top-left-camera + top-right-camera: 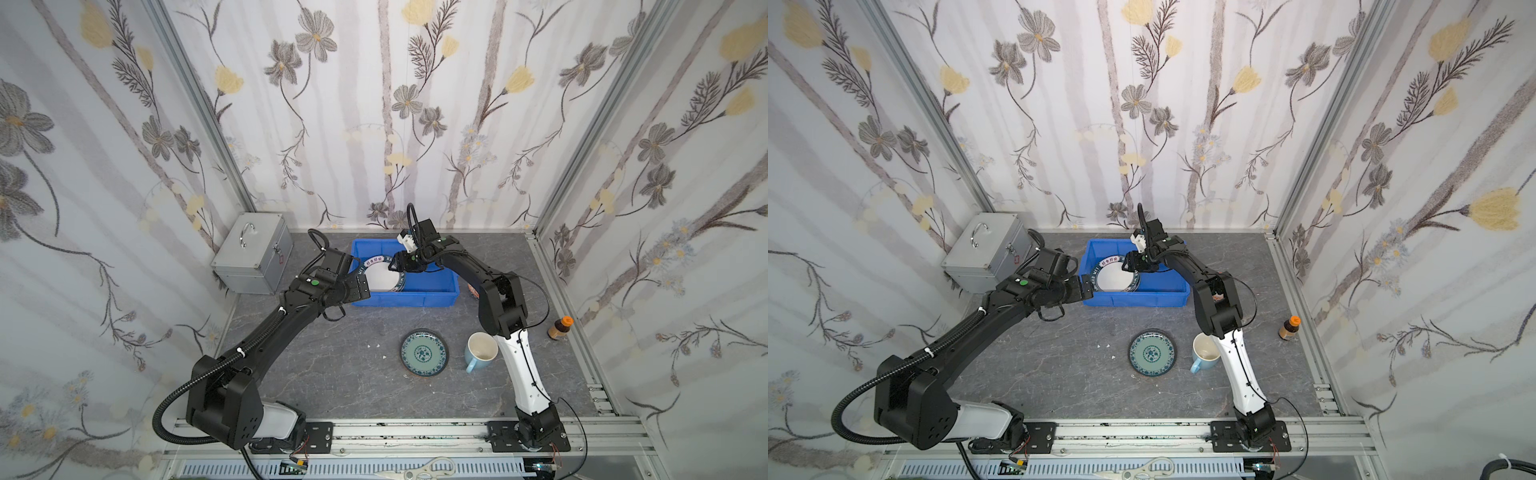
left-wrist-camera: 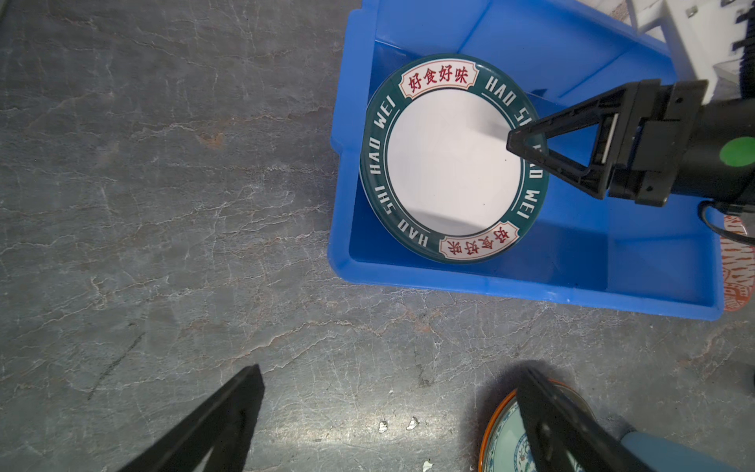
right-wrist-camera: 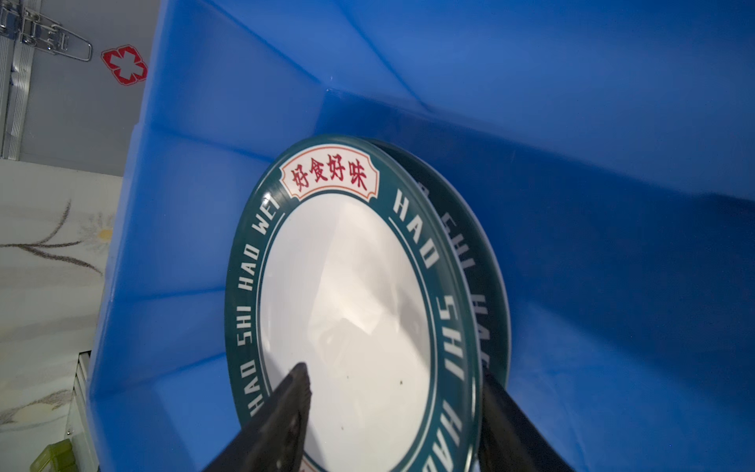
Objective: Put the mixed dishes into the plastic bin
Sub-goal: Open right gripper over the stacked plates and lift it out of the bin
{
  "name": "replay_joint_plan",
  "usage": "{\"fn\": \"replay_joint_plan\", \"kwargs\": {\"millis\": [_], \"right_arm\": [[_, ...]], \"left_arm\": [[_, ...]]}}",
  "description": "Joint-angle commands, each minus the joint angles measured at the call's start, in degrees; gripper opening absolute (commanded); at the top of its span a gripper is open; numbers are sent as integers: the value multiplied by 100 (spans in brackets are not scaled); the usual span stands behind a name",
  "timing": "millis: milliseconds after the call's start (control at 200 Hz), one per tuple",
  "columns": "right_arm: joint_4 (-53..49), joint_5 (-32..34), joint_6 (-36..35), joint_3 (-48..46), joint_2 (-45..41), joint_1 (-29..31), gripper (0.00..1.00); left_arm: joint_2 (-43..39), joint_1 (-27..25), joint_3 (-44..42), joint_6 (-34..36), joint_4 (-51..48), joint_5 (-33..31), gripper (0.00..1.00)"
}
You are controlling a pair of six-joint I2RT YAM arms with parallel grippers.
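The blue plastic bin [image 1: 405,300] [image 1: 1133,297] [image 2: 531,286] [image 3: 572,122] stands at the back of the table. Inside it, a white plate with a dark lettered rim [image 1: 380,276] [image 1: 1113,277] [image 2: 449,163] [image 3: 347,286] leans toward the bin's left wall. My right gripper [image 1: 392,266] [image 3: 392,370] is open, its jaws wide apart on either side of that plate's rim. My left gripper [image 1: 357,286] [image 2: 390,370] is open and holds nothing, above the table at the bin's front left corner. On the table in front sit a teal patterned plate [image 1: 424,352] [image 2: 506,441] and a pale blue mug [image 1: 482,349].
A silver metal case [image 1: 253,253] stands left of the bin. An orange-patterned dish [image 1: 473,291] [image 2: 735,261] lies right of the bin, mostly hidden by my right arm. A brown bottle with an orange cap [image 1: 560,328] is near the right wall. Small white chips [image 1: 374,345] lie mid-table.
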Motion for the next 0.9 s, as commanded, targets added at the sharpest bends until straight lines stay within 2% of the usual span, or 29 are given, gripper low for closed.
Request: {"fn": "replay_joint_plan", "kwargs": {"millis": [0, 160, 315, 350, 420, 520, 664, 794, 894], "right_arm": [[98, -52, -105, 73, 23, 60, 62], [72, 196, -94, 73, -14, -2, 63], [-56, 505, -218, 73, -114, -76, 68], [-85, 582, -254, 73, -140, -81, 72], [-129, 693, -304, 69, -213, -107, 72], [-195, 759, -330, 65, -341, -138, 69], [-345, 871, -394, -107, -744, -134, 60], [-306, 967, -469, -826, -1453, -75, 52], [-159, 1156, -515, -1777, -2229, 34, 47]], "left_arm": [[-67, 11, -18, -12, 85, -43, 100], [-70, 11, -17, -14, 82, -39, 100], [-88, 6, -43, -15, 84, -28, 100], [-89, -1, -44, -18, 92, -32, 100], [-104, 6, -43, -14, 93, -17, 100], [-132, 6, -54, -22, 92, -8, 100], [-267, -3, -167, -36, 108, 52, 100], [-578, -71, -478, -87, 154, 89, 100], [-733, -197, -871, -186, 209, 124, 99]]}}
